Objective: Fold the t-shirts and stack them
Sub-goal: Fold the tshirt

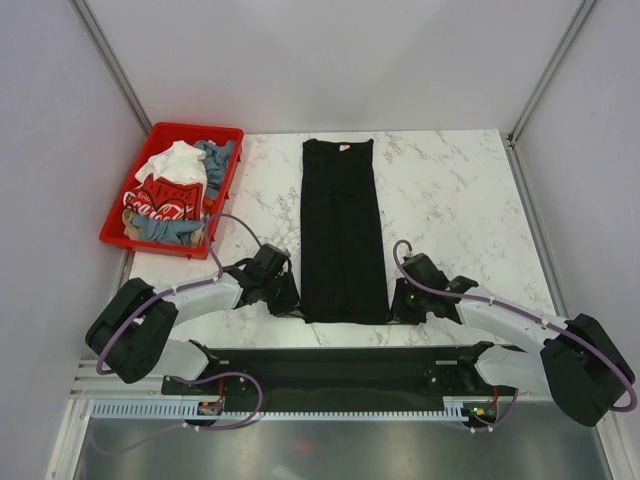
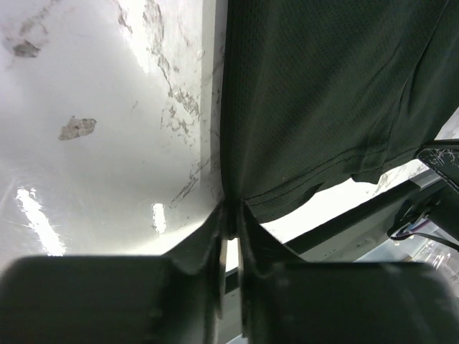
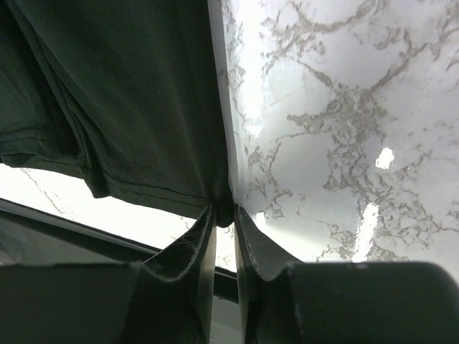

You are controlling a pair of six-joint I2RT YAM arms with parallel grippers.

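Black t-shirt (image 1: 342, 230) lies as long narrow strip at middle of table (image 1: 450, 200). Left gripper (image 2: 230, 215) and right gripper (image 3: 224, 213) each pinch a near hem corner, jaws almost closed. Likely next: lift hem together and carry it toward collar, halving strip.

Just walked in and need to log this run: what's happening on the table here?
Two robot arms are folding a black t-shirt, which lies on the marble table as a long narrow strip. The left gripper and the right gripper each pinch one near hem corner. More t-shirts lie crumpled in the red bin at the far left.
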